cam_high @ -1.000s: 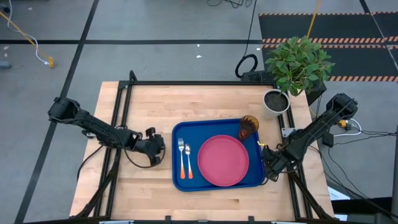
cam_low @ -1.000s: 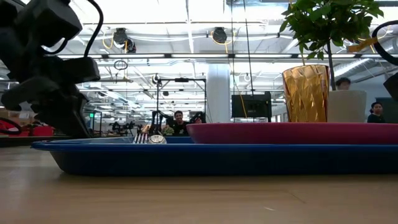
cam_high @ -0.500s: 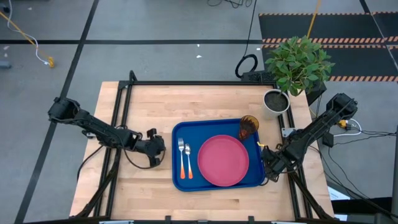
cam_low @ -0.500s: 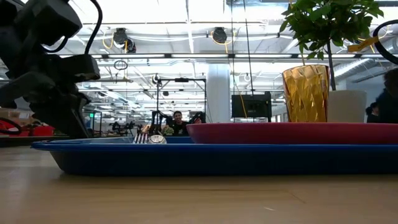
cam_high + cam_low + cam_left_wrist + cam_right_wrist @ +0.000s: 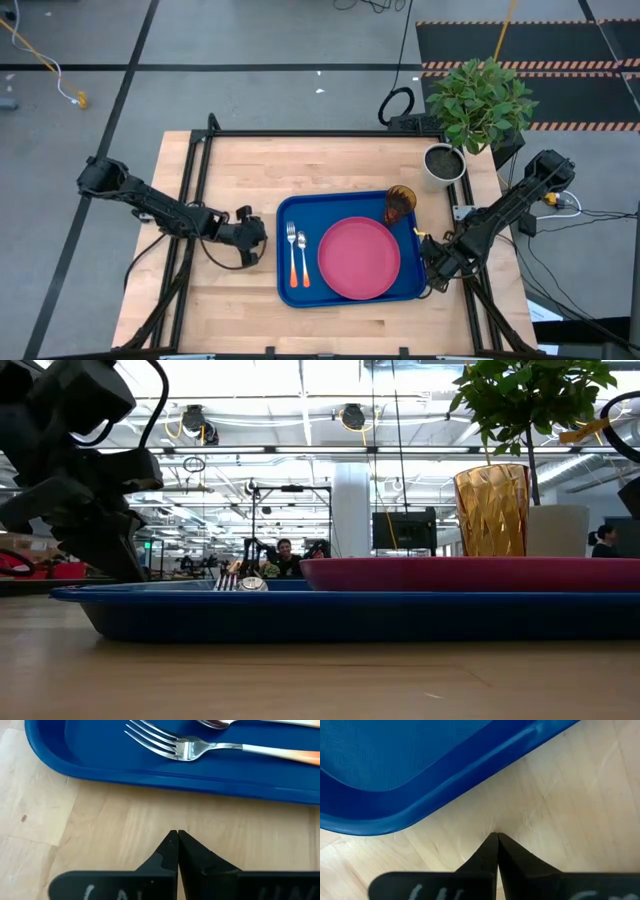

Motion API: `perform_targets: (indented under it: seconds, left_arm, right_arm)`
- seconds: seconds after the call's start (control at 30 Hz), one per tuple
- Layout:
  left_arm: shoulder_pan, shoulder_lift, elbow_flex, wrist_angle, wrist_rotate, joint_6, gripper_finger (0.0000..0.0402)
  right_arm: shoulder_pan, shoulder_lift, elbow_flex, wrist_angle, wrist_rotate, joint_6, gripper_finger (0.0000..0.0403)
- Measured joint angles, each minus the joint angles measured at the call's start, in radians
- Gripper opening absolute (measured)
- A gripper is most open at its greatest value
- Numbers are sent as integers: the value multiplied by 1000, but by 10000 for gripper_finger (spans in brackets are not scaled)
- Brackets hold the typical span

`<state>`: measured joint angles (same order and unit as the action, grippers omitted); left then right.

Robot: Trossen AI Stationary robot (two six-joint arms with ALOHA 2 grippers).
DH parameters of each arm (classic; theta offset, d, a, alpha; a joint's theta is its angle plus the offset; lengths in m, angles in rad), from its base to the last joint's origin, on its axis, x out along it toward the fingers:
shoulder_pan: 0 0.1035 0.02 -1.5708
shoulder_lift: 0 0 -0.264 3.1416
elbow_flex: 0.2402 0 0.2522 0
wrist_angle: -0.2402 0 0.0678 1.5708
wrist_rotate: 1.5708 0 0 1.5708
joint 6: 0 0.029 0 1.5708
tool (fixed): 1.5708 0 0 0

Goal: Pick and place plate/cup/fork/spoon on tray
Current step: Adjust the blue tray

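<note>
The blue tray [image 5: 287,290] lies on the wooden table. On it rest the pink-red plate [image 5: 359,258], the amber cup [image 5: 399,204] standing upright at the far right corner, and the fork [image 5: 291,250] and spoon [image 5: 302,256] side by side at the left, orange handles toward the near edge. My left gripper [image 5: 258,240] is shut and hovers just left of the tray's left rim [image 5: 150,770], with the fork [image 5: 185,747] close in front of it. My right gripper [image 5: 432,268] is shut beside the tray's near right corner [image 5: 420,795]. Neither holds anything.
A leafy plant [image 5: 478,105] and a white pot of soil [image 5: 443,163] stand at the far right corner of the table. A black frame runs along the table's far and side edges. Bare wood lies left of the tray and along the far side.
My left gripper has shut its fingers on nothing while staying in place beside the tray's left rim. The things on the tray have not moved.
</note>
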<state>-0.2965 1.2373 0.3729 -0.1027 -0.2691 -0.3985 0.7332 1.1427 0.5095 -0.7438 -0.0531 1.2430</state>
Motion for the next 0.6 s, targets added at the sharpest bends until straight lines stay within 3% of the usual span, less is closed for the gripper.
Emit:
perform_targets:
  seconds: [0.6]
  left_arm:
    - [74, 0, 0, 2, 56, 83, 1]
  right_arm:
    - [-102, 1, -1, 52, 4, -128, 0]
